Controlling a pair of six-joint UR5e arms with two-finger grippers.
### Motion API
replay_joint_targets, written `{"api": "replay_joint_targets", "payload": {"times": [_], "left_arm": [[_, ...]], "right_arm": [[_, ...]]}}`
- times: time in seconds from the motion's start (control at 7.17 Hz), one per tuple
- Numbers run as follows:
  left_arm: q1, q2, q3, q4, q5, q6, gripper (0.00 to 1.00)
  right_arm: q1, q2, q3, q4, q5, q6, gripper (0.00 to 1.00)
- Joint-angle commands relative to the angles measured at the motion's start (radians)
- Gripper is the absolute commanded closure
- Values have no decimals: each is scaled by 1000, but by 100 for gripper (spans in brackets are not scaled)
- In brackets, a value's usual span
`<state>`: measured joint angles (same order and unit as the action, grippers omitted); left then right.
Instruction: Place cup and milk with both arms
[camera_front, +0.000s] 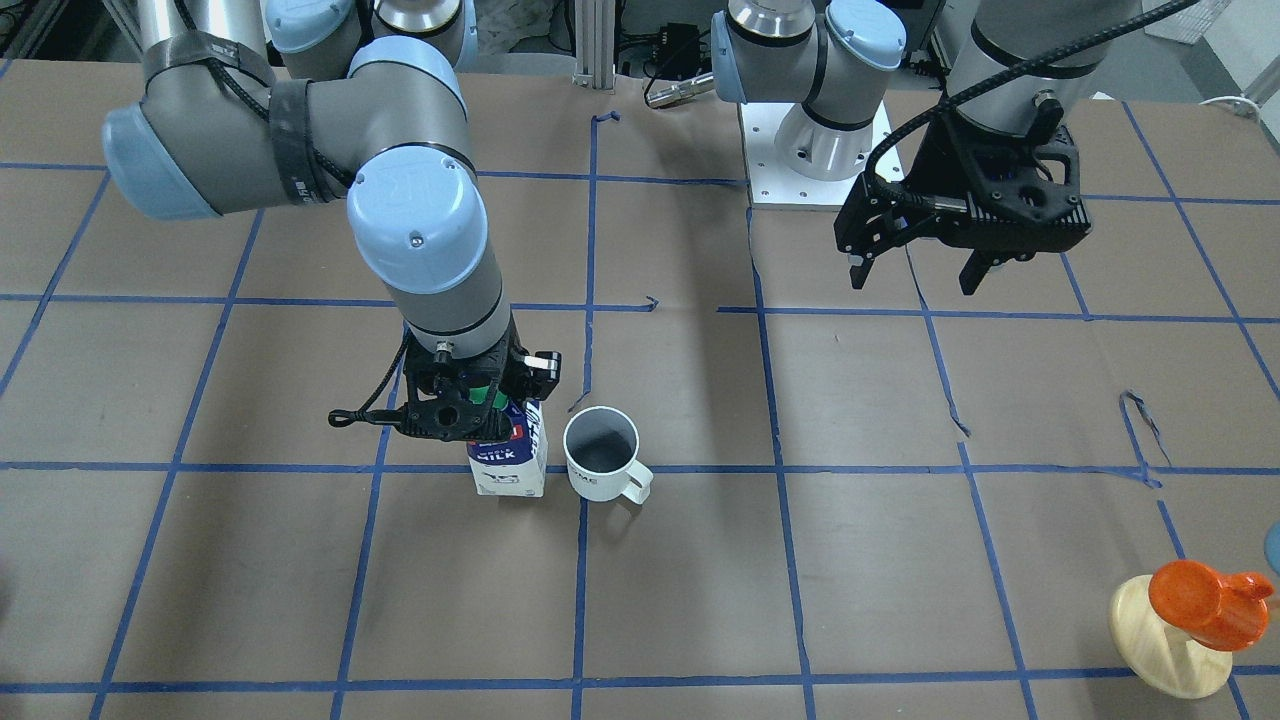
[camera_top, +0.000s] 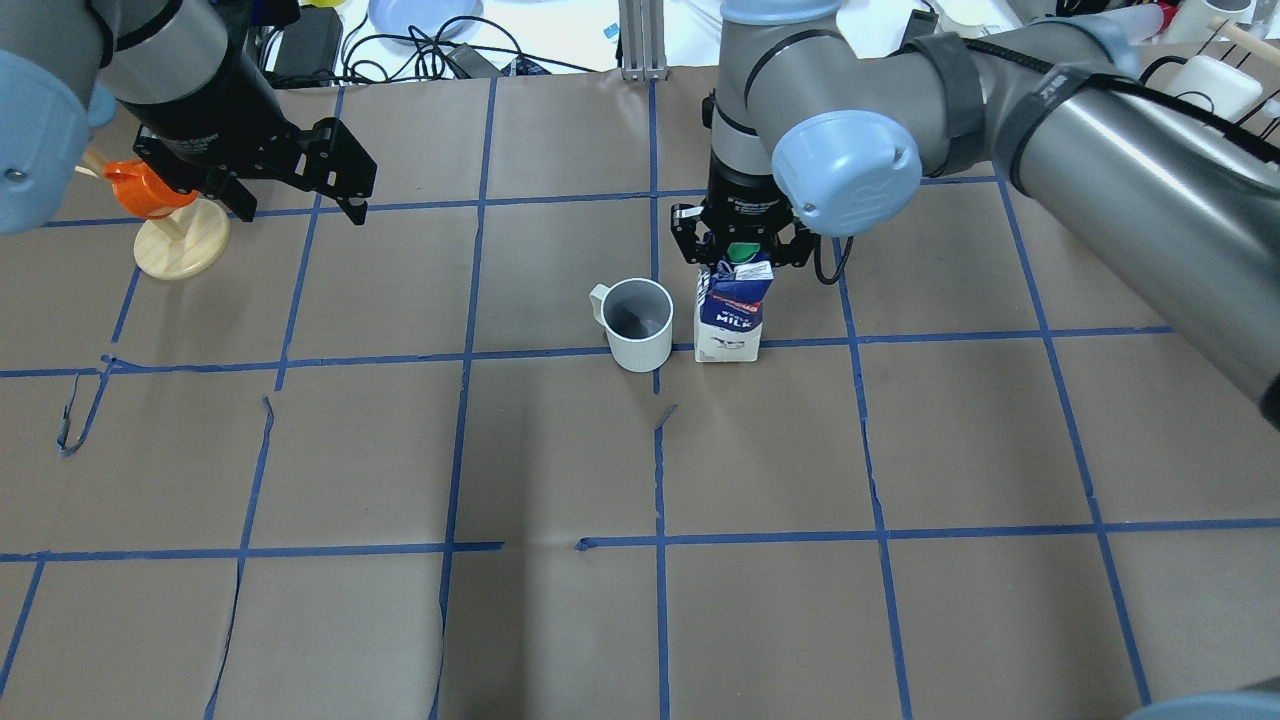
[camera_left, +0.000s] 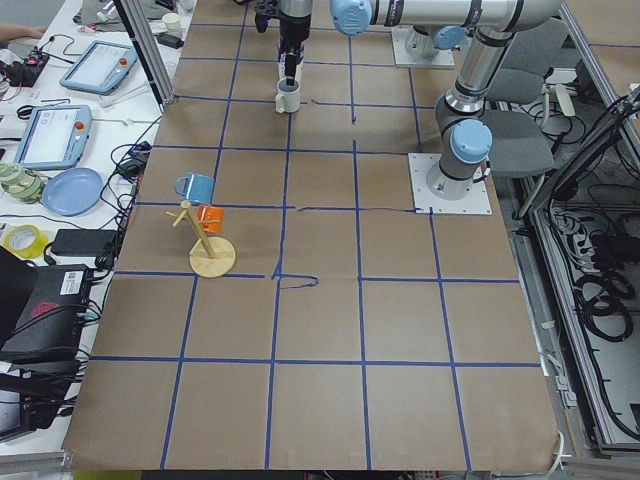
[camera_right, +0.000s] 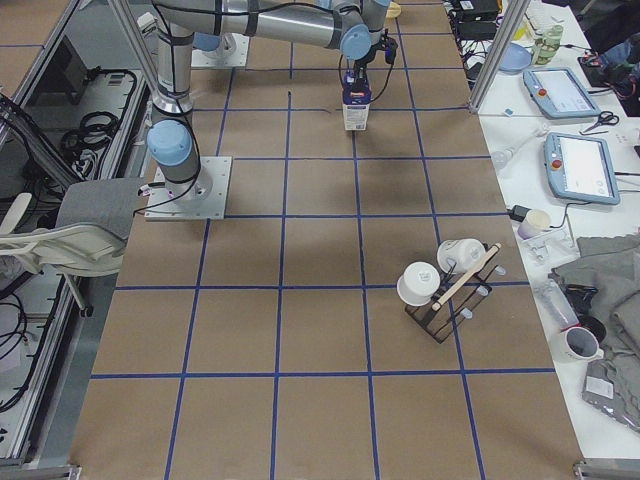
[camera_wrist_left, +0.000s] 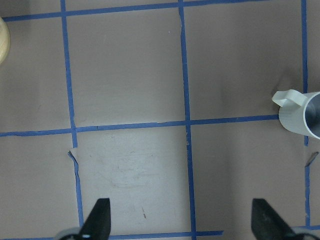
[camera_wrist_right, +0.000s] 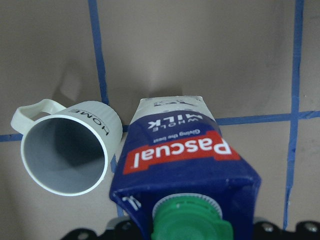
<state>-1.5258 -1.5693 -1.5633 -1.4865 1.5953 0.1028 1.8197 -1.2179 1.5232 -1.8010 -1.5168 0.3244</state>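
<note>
The white mug (camera_top: 640, 322) with its dark inside stands upright near the table's middle, also in the front view (camera_front: 602, 455). The navy and white milk carton (camera_top: 730, 320) stands upright on the table right beside it, a small gap between them; it also shows in the front view (camera_front: 510, 462). My right gripper (camera_top: 745, 255) is straight above the carton, its fingers on either side of the gable top and green cap (camera_wrist_right: 189, 220), and it is partly closed. My left gripper (camera_top: 298, 205) is open and empty, raised over the far left of the table, fingers (camera_wrist_left: 100, 215) wide apart.
A wooden stand (camera_top: 180, 245) with an orange cup (camera_top: 140, 188) stands at the far left, just beside my left gripper. Blue tape lines grid the brown table. A rack with white cups (camera_right: 445, 285) stands at the table's right end.
</note>
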Motion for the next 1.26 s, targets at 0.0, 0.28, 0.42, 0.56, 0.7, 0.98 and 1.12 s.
{"api": "replay_joint_targets", "payload": {"times": [0.0,0.28,0.42,0.56,0.7,0.98,1.12], "left_arm": [[1,2,-1,0,0,0,0],[-1,2,-3,0,0,0,0],[-1,2,-3,0,0,0,0],[-1,2,-6,0,2,0,0],[-2,2,-6,0,2,0,0],[-2,2,-7,0,2,0,0],[-2,2,-7,0,2,0,0]], "right_arm": [[10,11,3,-11,-2,21,45],[10,9,-3,-11,0,18,0],[6,0,-20,-8,-6,15,0],[3,-37,-67,15,-13,10,0],[-3,-90,-105,96,-14,10,0],[-14,-211,-117,202,-89,-8,0],[-19,-239,-117,242,-92,-49,0]]}}
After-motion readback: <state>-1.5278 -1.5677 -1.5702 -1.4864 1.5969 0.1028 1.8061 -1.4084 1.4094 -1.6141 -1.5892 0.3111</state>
